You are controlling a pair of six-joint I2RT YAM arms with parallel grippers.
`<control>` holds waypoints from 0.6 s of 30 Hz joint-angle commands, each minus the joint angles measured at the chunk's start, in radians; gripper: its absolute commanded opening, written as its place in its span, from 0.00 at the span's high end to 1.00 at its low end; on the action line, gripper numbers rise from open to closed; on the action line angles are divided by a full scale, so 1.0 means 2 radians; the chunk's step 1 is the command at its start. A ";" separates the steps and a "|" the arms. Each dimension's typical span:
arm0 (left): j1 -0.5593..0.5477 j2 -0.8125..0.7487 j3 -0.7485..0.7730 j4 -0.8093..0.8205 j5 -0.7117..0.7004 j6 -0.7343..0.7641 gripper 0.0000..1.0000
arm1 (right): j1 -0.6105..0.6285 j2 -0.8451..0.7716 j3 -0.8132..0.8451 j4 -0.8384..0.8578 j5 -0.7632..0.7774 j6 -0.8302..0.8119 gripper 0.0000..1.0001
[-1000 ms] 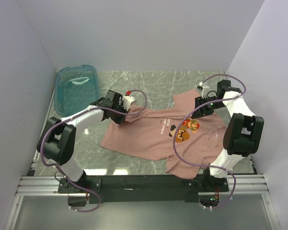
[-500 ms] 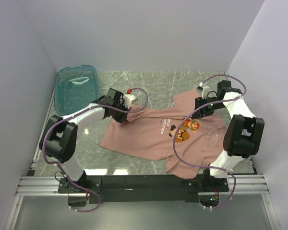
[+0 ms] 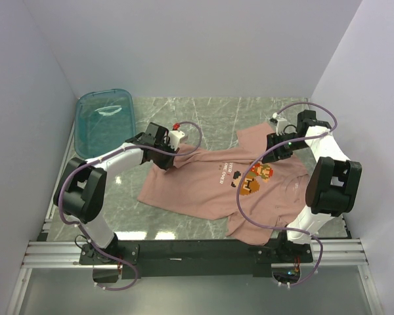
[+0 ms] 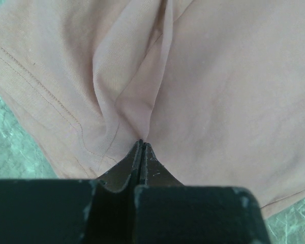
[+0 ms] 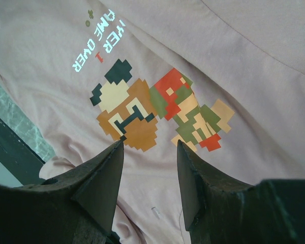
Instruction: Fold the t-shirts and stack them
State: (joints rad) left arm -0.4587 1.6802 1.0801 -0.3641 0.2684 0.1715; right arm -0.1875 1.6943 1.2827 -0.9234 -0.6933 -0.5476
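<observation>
The dusty-pink t-shirt [image 3: 203, 190] lies spread, print up, on the table [image 3: 217, 115]. The left gripper [image 4: 142, 144] has its fingers pinched tight on a fold near the hem. The right gripper [image 5: 150, 147] has its fingers partly apart above the pixel-figure print [image 5: 142, 114], holding nothing.

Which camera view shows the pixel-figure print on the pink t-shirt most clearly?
The right wrist view: the print is large and sharp beyond the open right gripper. The top view shows it small on the t-shirt. The left wrist view shows only plain cloth pinched in the shut left gripper.
</observation>
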 commanded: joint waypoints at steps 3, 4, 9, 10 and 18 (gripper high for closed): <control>-0.001 -0.005 -0.004 0.019 0.020 -0.011 0.99 | 0.001 -0.006 0.014 0.005 -0.008 -0.002 0.47; -0.001 -0.003 -0.004 0.019 0.019 -0.012 0.99 | 0.001 -0.004 0.015 0.005 -0.008 -0.002 0.46; -0.001 0.004 -0.009 0.019 0.012 -0.018 0.81 | 0.001 -0.003 0.014 0.006 -0.008 -0.001 0.47; -0.001 0.003 -0.011 0.020 0.006 -0.020 0.77 | 0.001 -0.003 0.013 0.006 -0.008 -0.002 0.47; -0.009 -0.043 -0.051 0.019 -0.083 -0.029 0.62 | 0.001 -0.003 0.008 0.009 -0.008 -0.001 0.47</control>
State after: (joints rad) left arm -0.4671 1.6653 1.0023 -0.3405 0.1955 0.1326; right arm -0.1875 1.6947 1.2827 -0.9226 -0.6933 -0.5472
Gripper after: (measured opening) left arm 0.376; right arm 0.534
